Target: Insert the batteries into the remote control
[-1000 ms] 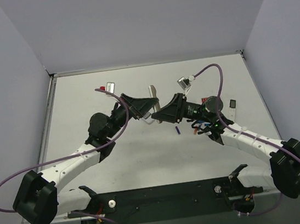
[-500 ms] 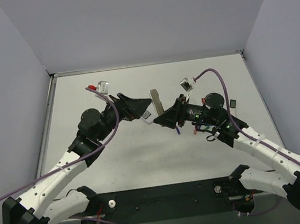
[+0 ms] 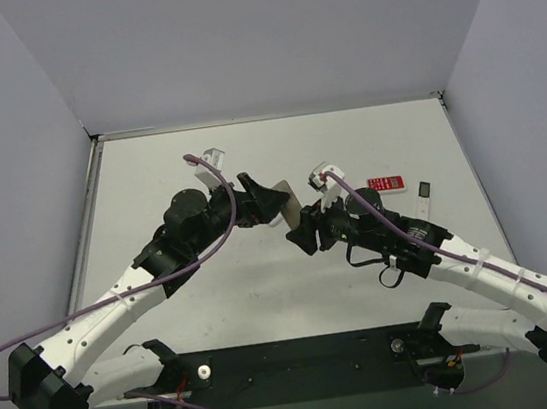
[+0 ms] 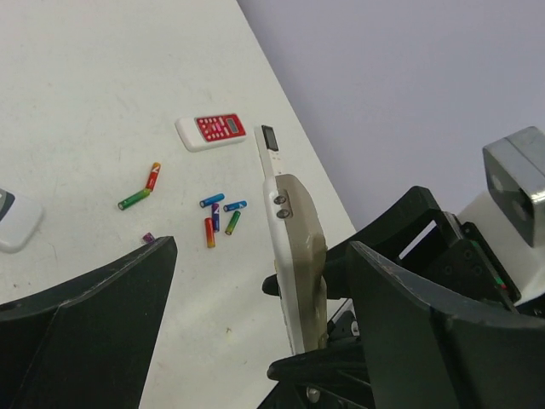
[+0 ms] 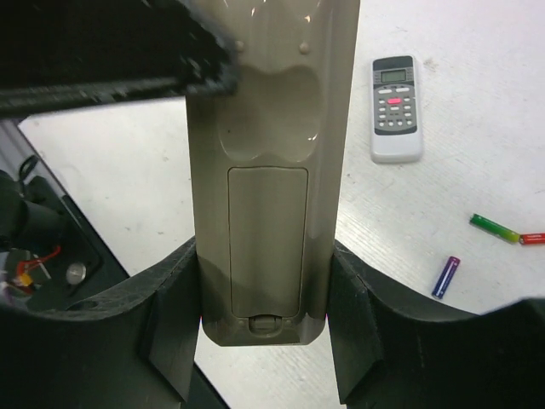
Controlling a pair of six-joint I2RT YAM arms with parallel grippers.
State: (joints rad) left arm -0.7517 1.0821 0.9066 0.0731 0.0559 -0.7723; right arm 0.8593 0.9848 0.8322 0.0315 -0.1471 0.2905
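**Remote drawn closer in, cover unopened**

The right end effector point(image 5: 264, 324) is clamped on the lower end of the remote point(image 5: 268, 128), holding it off the table point(image 4: 85, 102). The tan back faces its camera and the cover point(image 5: 267, 243) is closed. Over the last second both arms have brought the remote nearer their bases. The left end effector point(image 4: 260, 256) stands wide around the remote's upper part; whether it touches, I cannot tell. The batteries point(image 4: 217, 220) lie loose on the table beyond, near a red remote point(image 4: 213, 130). Loading hasn't begun, and I judge the cover must come off first.
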